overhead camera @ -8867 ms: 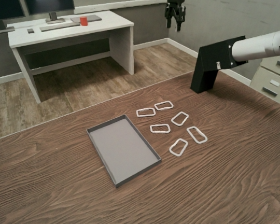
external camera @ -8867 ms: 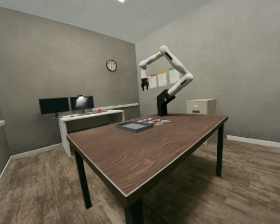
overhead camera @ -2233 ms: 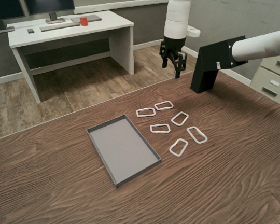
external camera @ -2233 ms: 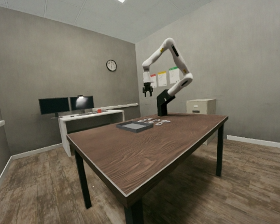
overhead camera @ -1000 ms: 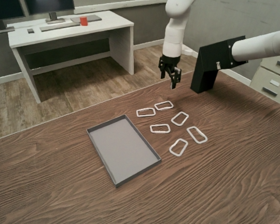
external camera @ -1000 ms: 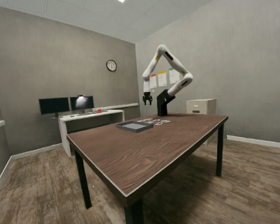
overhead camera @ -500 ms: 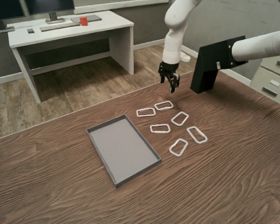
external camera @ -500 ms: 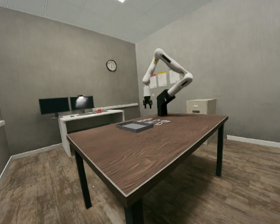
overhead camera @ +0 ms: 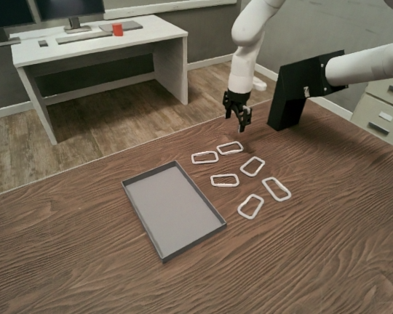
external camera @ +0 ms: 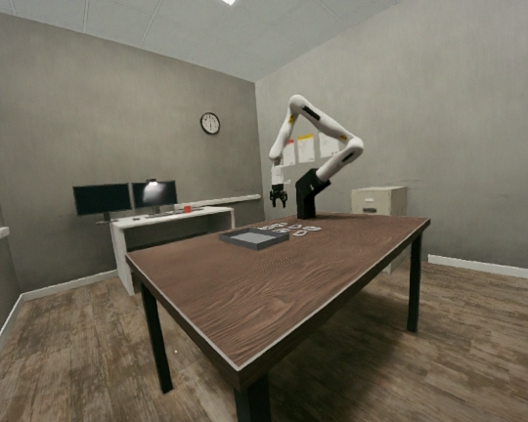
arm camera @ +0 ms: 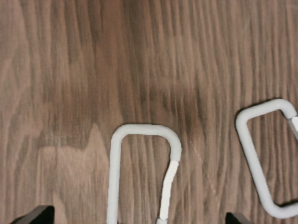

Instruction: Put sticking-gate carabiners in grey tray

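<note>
My gripper (overhead camera: 234, 122) (external camera: 279, 205) (arm camera: 136, 217) is open and empty, above the table's far side. The farthest white carabiner (overhead camera: 218, 150) (arm camera: 114, 175) lies below it; in the wrist view its lower end is cut off, and its bright gate slants on the right with no clear gap at the top. Another carabiner (overhead camera: 247, 163) (arm camera: 255, 165) lies to its right in that view, its gate mostly out of frame. More carabiners lie at the far left (overhead camera: 205, 163), in the middle (overhead camera: 225, 185), at the right (overhead camera: 269, 189) and nearest (overhead camera: 258, 209). The grey tray (overhead camera: 172, 211) (external camera: 256, 237) holds nothing.
The black robot base (overhead camera: 287, 109) (external camera: 305, 200) stands at the table's far right. The tray has a low raised rim and lies left of the carabiners. A white desk (overhead camera: 169, 30) with monitors and a red mug (overhead camera: 117, 29) stands beyond the table.
</note>
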`<state>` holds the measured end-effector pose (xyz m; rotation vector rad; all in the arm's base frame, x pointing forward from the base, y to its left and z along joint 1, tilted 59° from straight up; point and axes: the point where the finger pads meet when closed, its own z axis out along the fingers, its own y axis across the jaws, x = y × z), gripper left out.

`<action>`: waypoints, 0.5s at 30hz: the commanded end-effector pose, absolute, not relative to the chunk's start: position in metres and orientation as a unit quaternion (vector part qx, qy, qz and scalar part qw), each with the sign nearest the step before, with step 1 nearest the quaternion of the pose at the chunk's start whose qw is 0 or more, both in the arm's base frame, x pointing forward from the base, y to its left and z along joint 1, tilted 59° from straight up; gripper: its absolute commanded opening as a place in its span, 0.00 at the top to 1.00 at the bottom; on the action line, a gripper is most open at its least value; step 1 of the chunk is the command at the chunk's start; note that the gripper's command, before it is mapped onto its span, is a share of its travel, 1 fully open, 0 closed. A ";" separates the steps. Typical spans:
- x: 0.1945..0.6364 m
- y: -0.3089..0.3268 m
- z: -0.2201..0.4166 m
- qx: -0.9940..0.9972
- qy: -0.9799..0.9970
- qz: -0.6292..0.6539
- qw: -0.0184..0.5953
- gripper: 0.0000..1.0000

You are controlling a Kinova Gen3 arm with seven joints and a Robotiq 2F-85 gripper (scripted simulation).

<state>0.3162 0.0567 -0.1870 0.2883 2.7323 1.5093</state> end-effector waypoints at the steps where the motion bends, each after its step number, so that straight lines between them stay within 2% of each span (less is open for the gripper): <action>1: 0.316 0.056 -0.187 0.092 0.872 0.481 0.004 0.00; 2: 0.319 0.082 -0.203 0.092 0.872 0.481 0.004 0.00; 15: 0.319 0.082 -0.203 0.092 0.872 0.481 0.004 0.00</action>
